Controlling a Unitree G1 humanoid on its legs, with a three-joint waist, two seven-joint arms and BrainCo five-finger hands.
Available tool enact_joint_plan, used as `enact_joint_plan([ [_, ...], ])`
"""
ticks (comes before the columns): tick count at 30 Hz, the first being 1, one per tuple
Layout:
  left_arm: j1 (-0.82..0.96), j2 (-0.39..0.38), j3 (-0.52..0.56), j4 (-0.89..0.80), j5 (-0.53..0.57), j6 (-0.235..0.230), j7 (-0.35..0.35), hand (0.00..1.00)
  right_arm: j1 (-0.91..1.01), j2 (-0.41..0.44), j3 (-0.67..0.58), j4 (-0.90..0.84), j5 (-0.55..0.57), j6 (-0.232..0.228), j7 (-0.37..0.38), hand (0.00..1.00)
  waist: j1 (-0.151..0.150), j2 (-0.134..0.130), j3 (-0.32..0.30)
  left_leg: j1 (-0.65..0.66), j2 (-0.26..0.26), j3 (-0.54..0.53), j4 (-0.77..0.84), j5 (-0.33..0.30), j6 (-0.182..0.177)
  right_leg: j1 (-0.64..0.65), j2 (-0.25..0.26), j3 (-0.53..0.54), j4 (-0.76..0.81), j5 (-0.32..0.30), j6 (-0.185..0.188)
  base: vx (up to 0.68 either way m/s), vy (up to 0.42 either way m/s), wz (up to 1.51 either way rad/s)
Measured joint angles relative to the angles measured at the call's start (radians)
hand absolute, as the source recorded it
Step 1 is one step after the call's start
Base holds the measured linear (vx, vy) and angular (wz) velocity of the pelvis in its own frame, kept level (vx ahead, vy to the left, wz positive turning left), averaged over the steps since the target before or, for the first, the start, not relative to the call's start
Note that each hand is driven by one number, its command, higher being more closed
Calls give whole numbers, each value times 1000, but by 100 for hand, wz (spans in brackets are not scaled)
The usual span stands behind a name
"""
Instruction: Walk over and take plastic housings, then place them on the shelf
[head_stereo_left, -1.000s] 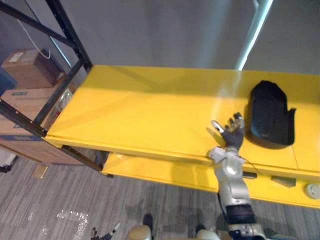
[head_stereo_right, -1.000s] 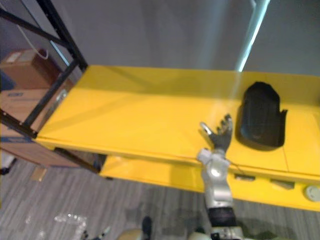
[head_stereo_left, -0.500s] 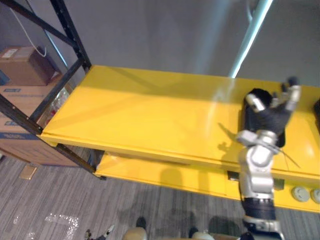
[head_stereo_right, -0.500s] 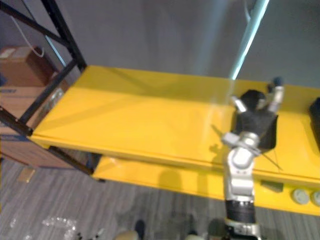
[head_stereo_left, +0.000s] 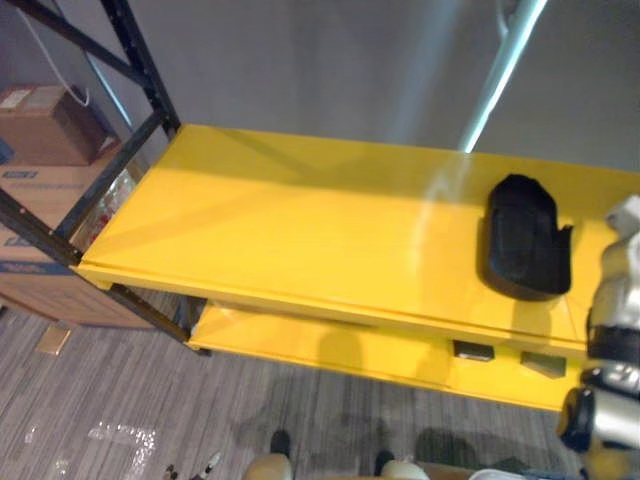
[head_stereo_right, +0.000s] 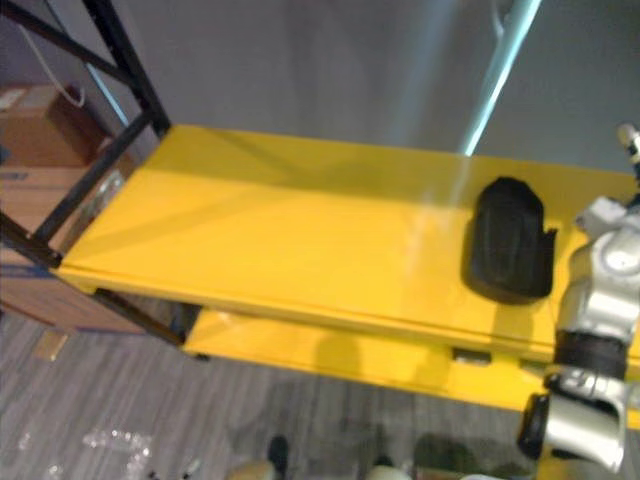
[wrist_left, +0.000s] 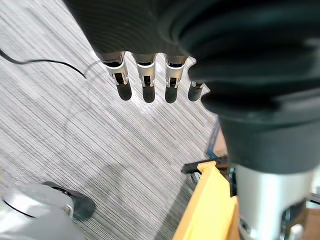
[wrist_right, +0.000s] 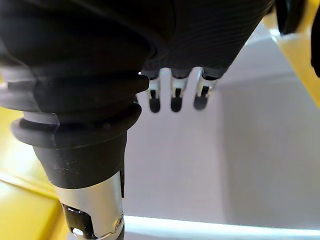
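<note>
Plastic housing (head_stereo_left: 525, 250): black, rounded far end, lay flat on yellow shelf (head_stereo_left: 300, 230) (untouched). Left hand (wrist_left: 146, 82), right hand (wrist_right: 176, 95): fingers relaxed, empty.

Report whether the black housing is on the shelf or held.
Not held: the black housing lies flat on the yellow shelf; the right hand is open and empty.

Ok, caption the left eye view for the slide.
A black moulded plastic housing lies on the glossy yellow shelf board, toward its right end.
</note>
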Motion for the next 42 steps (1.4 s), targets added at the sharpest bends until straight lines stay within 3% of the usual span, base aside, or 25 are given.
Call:
enact_joint_plan([
  [2,-2,0,-1,-3,0,0,-7,0,-77,-49,47,79,17,15,21,0,1,14,23,-1,-3,-5,0,5,2,-1,-3,-7,6,0,0,-46,6,10],
  [6,-14,-1,-23,-4,-31,10,-33,0,-238,-156,127,228,58,101,49,0,1,55,87,-23,-14,-30,-2,24,6,-22,-16,-26,38,-12,3,-65,11,18],
  [9,-17,1,-53,-6,-37,10,-51,0,-308,-174,164,282,73,167,38,0,1,71,111,-51,-22,-32,-6,39,9,-77,-31,-27,99,-37,5,-54,13,9],
  [12,-18,-3,-107,-11,-40,11,-69,0,-356,-174,176,309,76,243,-27,0,4,85,135,-70,-36,-30,-10,50,13,-126,-53,-23,160,-65,8,-14,14,6],
  [20,-18,-9,-141,-13,-78,9,-92,0,-411,-174,179,325,62,318,-121,0,5,107,152,-68,-59,-23,-23,55,15,-179,-90,-14,260,-116,9,9,3,1],
  [30,-18,-8,-178,-9,-78,11,-112,0,-431,-174,147,421,27,396,-261,0,4,121,150,-66,-67,-19,-21,55,15,-192,-103,-10,295,-135,9,0,0,0],
  [36,-18,-8,-180,-9,-78,11,-132,0,-434,-174,123,433,32,434,-243,0,4,136,149,-66,-67,-14,-20,55,15,-194,-104,-7,296,-135,9,0,0,0],
  [42,-18,-8,-180,-9,-77,11,-141,0,-436,-174,123,462,31,445,-141,0,5,145,147,-65,-67,-6,-19,55,15,-199,-104,1,300,-135,8,-2,1,-1],
])
